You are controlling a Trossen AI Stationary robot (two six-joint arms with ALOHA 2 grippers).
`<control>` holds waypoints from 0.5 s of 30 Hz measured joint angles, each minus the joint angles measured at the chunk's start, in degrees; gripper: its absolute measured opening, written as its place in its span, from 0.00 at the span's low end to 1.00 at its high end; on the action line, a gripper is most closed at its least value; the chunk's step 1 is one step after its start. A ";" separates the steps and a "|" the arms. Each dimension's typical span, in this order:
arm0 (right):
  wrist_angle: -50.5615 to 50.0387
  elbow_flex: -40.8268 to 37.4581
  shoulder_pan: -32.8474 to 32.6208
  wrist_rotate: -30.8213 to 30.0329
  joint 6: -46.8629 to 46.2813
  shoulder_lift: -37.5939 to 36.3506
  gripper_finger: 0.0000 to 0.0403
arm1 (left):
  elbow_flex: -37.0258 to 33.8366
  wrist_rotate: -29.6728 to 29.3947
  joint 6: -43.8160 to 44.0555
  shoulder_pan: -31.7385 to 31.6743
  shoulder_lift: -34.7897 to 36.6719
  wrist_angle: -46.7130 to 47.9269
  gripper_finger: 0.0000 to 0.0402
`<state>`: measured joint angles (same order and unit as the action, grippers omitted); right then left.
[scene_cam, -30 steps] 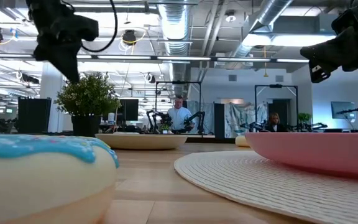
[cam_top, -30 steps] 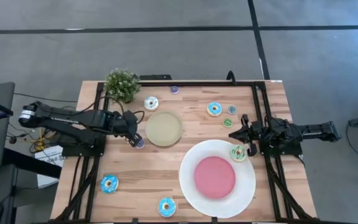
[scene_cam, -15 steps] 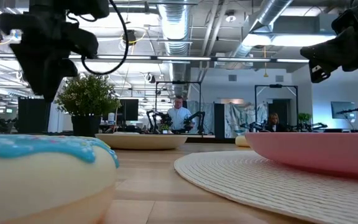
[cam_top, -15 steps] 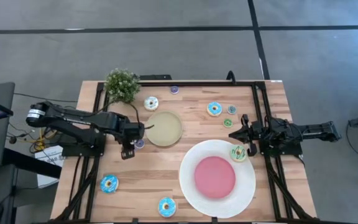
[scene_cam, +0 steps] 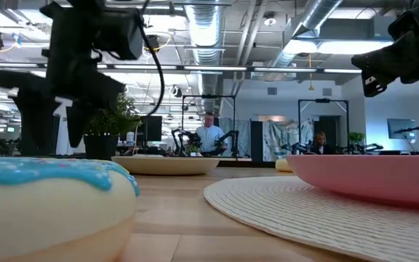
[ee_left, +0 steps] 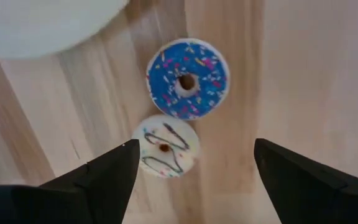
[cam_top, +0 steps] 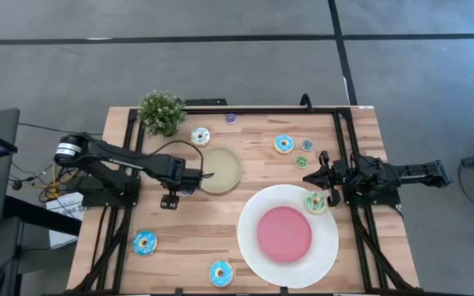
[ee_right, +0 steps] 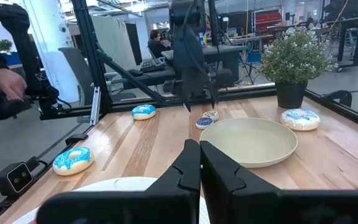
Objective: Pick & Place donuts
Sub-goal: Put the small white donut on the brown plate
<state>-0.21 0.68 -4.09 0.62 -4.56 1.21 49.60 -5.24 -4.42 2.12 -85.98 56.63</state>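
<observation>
— Where were your left jaws (ee_left: pixel 191 165)?

— Spread wide, hovering over two tiny donuts on the surface (ee_left: pixel 291 74) beside the tan plate (cam_top: pixel 218 168): a blue one (ee_left: pixel 187 78) and a cream one (ee_left: pixel 165 146).

— And the right jaws (ee_right: pixel 199 163)?

— Closed, empty, waiting near the white placemat (cam_top: pixel 330 247).

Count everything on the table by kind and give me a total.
Donuts: 10, counting two small ones seen close up in the left wrist view
Plates: 2
Potted plant: 1
Placemat: 1
Total: 14
</observation>
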 joint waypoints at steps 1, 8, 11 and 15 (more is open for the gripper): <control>0.00 0.01 0.00 0.00 0.00 0.00 0.00 | 0.00 -0.26 -0.44 -0.23 -1.24 0.01 0.78; -0.01 -0.01 0.01 0.01 0.00 0.00 0.00 | -0.10 -2.86 -1.88 -2.27 -7.92 -0.52 0.78; -0.01 -0.01 0.01 -0.01 0.00 0.00 0.00 | -0.87 -2.41 -1.95 -3.32 -8.79 -1.43 0.77; -0.01 0.01 0.01 0.00 0.00 0.00 0.00 | -1.69 -1.36 -1.75 -4.23 -8.60 -2.13 0.74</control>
<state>-0.22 0.69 -4.09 0.62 -4.56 1.21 47.92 -6.60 -6.17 -2.11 -94.59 54.50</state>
